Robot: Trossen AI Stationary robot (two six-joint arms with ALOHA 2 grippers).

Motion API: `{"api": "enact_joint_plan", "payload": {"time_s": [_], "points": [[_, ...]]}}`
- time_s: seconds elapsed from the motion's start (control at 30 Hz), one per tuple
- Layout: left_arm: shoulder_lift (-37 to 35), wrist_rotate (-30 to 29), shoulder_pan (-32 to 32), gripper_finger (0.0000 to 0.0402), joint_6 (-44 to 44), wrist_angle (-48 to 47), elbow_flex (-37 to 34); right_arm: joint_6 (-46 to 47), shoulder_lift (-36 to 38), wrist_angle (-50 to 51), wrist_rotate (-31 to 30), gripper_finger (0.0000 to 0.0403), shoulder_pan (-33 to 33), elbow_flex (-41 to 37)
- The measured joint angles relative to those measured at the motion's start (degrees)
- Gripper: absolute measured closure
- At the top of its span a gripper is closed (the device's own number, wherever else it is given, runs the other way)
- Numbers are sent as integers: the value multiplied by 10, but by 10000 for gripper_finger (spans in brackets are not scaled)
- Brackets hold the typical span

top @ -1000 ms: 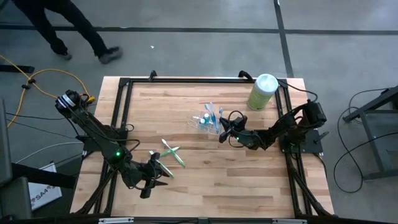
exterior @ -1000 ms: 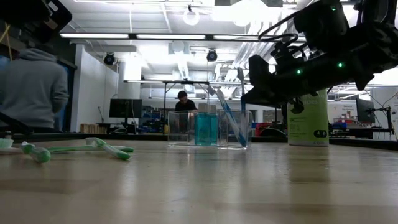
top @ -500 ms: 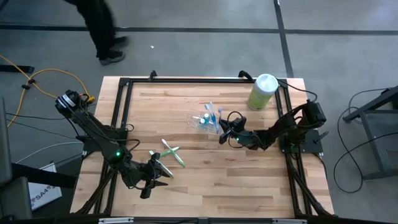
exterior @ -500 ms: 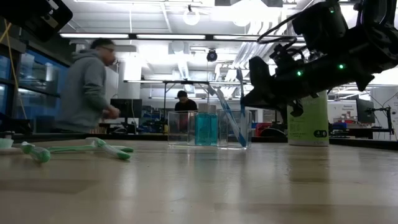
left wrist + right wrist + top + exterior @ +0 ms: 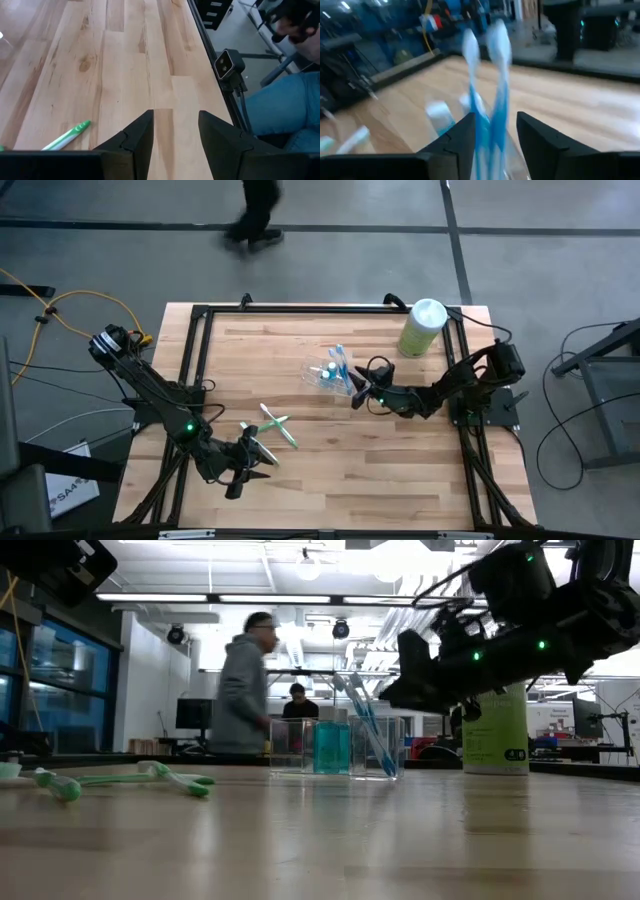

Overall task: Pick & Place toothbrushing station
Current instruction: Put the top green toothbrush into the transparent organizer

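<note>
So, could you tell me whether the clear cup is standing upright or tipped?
Upright: the clear cup stands level on the table, blue toothbrushes leaning inside.

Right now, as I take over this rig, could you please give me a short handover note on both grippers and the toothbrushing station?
Right gripper: jaws open, at the clear plastic cup mid-table, its fingers on either side of the blue-white toothbrushes standing in the cup; nothing gripped.
Left gripper: jaws open, empty, low over the near-left part of the table.
Two green-white toothbrushes lie crossed on the wood just beyond the left gripper.
Two teal-blue white-capped bottles are at the cup.
Pale green canister stands at the far right corner.
Done: blue-white brushes stand in the cup.
Left: the green-white brushes.
</note>
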State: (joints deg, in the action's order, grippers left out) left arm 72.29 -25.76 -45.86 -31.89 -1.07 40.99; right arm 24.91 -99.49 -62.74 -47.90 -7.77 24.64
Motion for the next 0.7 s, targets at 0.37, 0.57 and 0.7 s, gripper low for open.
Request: {"api": "enact_joint_plan", "payload": {"time_s": [0.37,0.57,0.7], "points": [[0,-2,0,250,19,-80,0,-114,1,-143,35,243,-43,0],[0,-35,7,250,20,-149,0,-187,1,-210,46,248,-90,1],[0,-45,20,250,16,-150,0,-222,18,-215,43,251,-116,1]]}}
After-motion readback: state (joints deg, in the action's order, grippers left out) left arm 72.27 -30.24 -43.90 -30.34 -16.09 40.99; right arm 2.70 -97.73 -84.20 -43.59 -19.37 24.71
